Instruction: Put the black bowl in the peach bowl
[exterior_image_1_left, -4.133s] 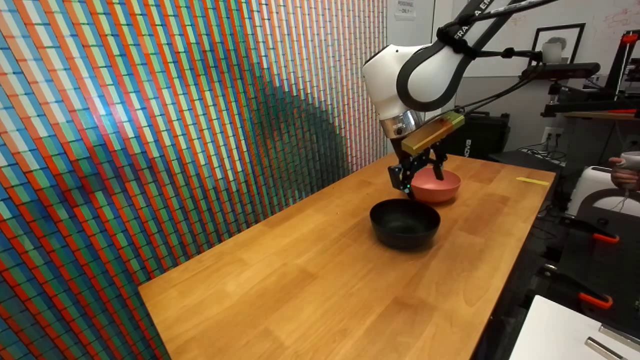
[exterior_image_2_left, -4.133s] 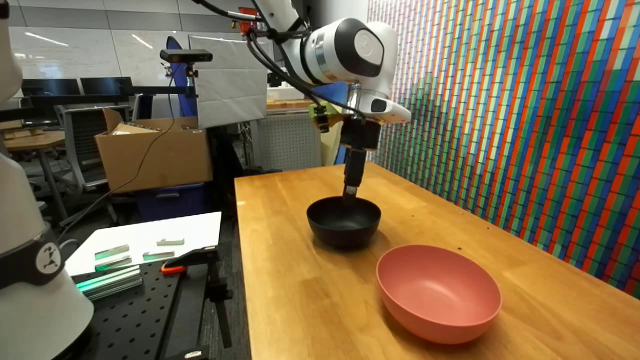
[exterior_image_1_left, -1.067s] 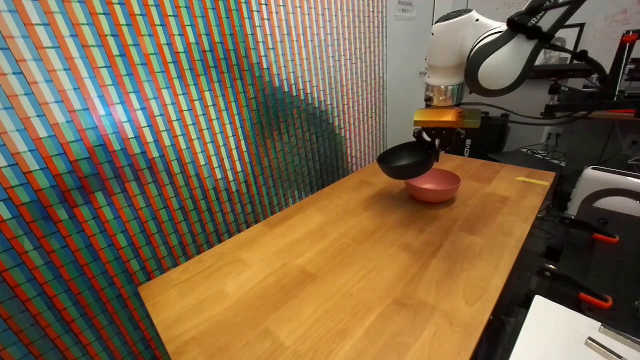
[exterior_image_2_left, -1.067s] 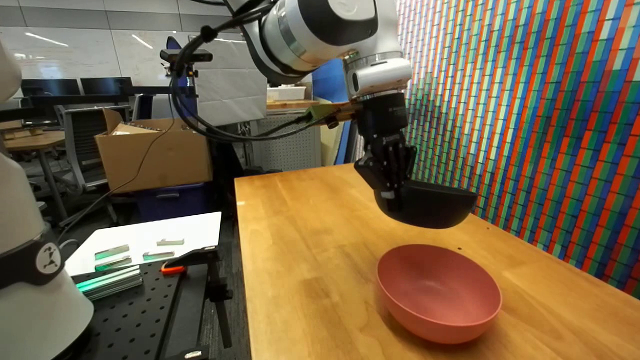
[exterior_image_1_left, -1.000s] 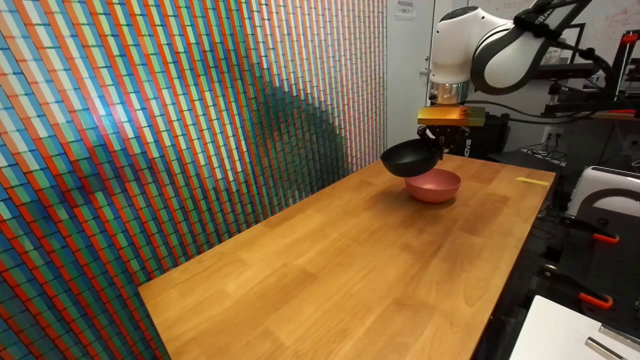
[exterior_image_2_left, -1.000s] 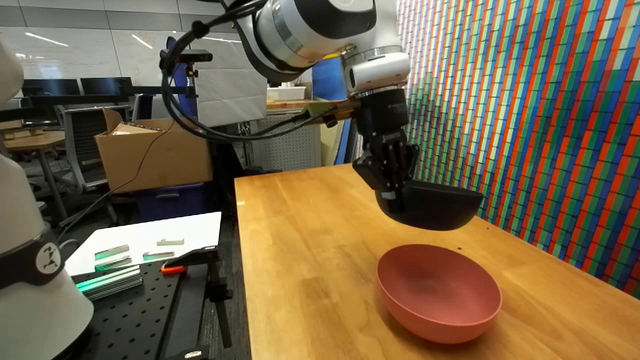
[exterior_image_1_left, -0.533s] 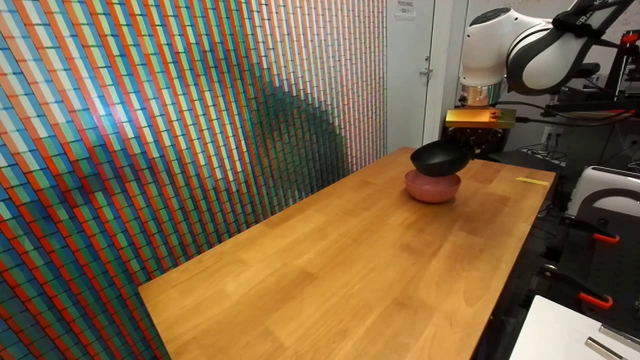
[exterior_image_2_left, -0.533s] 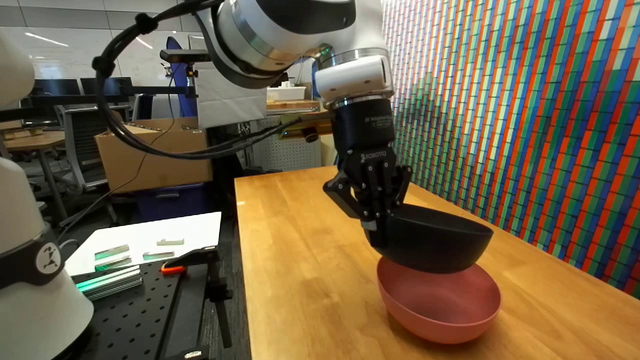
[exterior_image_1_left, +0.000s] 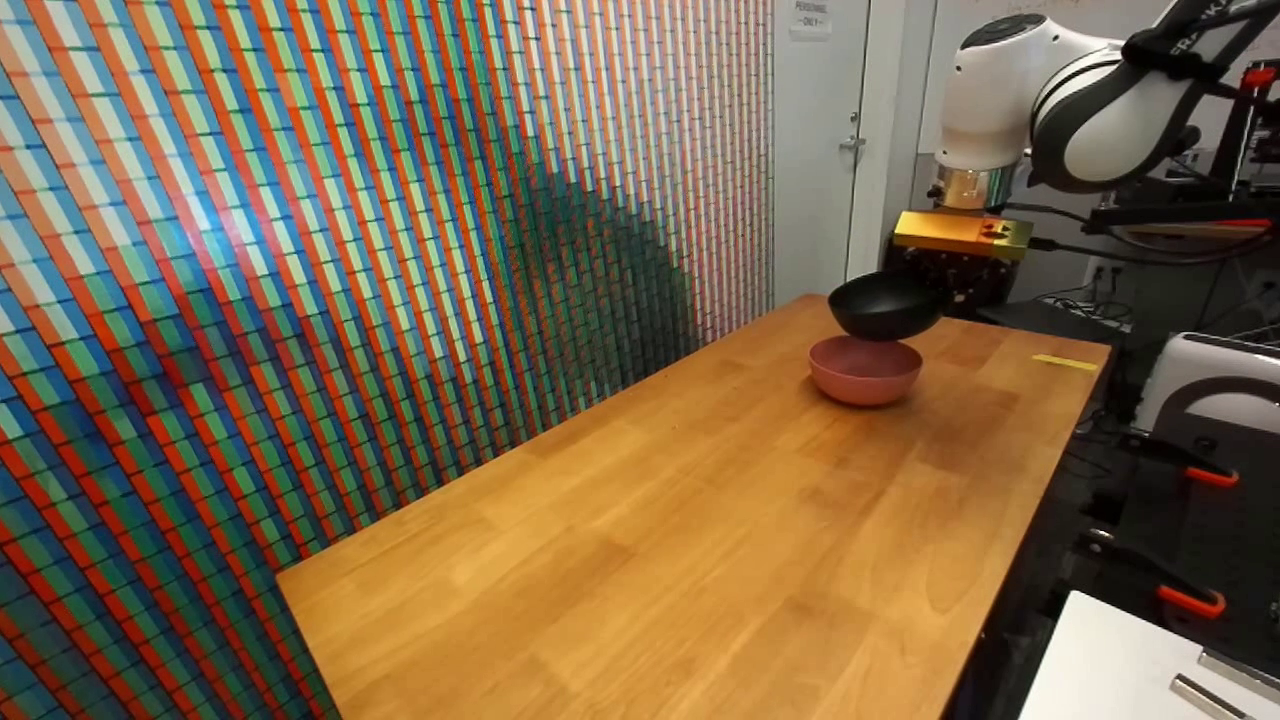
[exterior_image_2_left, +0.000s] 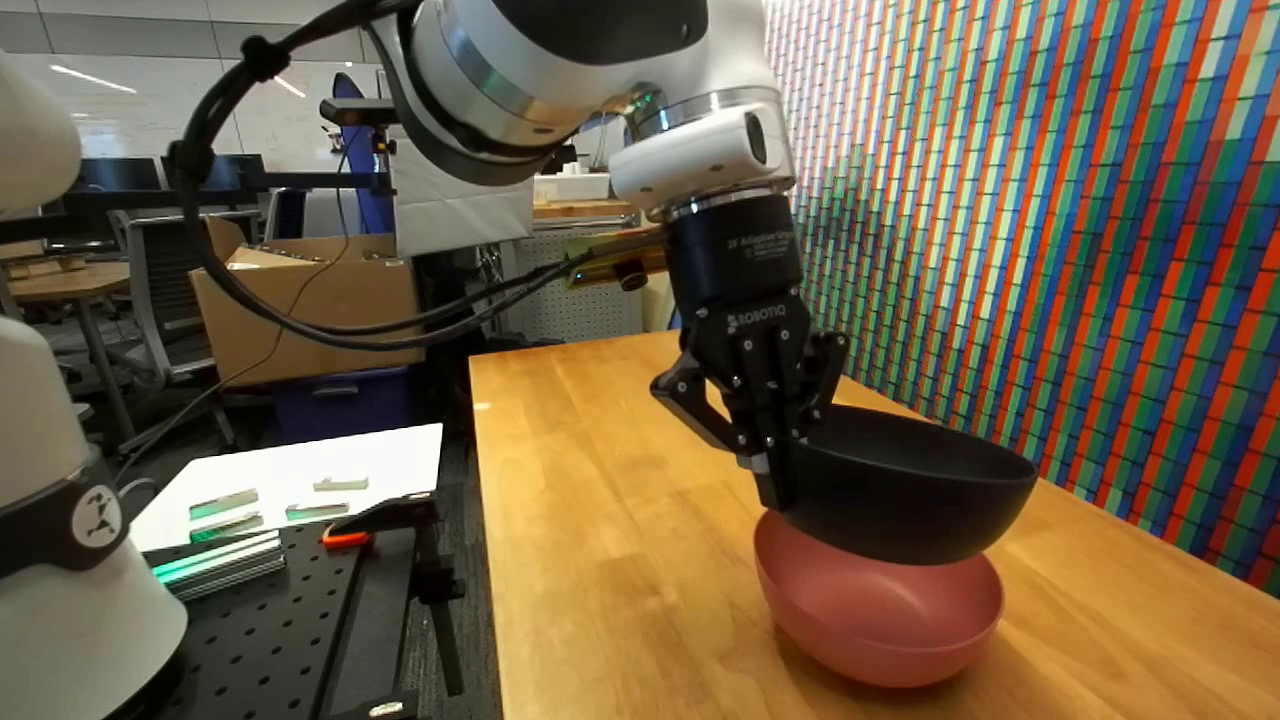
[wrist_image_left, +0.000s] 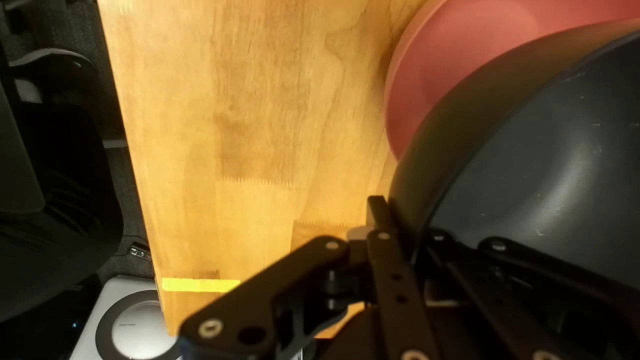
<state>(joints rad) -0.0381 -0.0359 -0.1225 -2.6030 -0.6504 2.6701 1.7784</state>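
Note:
My gripper (exterior_image_2_left: 785, 480) is shut on the rim of the black bowl (exterior_image_2_left: 900, 510), one finger (wrist_image_left: 379, 212) outside its wall and the other inside. In both exterior views the black bowl (exterior_image_1_left: 885, 310) hangs in the air, its rim sloping down away from the gripper. Below it the peach bowl (exterior_image_2_left: 880, 630) stands upright on the table, its far rim partly covered from sight. In the wrist view the black bowl (wrist_image_left: 550, 175) fills the right side and hides much of the peach bowl (wrist_image_left: 425, 90). Whether the two bowls touch I cannot tell.
The wooden table (exterior_image_1_left: 640, 560) runs along a wall of coloured tiles (exterior_image_1_left: 400, 250). A strip of yellow tape (exterior_image_1_left: 1065, 362) lies near its edge. Beside the table a white board (exterior_image_2_left: 300, 480) carries several metal pieces; a cardboard box (exterior_image_2_left: 320, 310) stands behind.
The black bowl stood on the table about four seconds ago. It has been gripped, lifted and carried over to the peach bowl, shifting slightly in the last half second. The peach bowl has stayed put.

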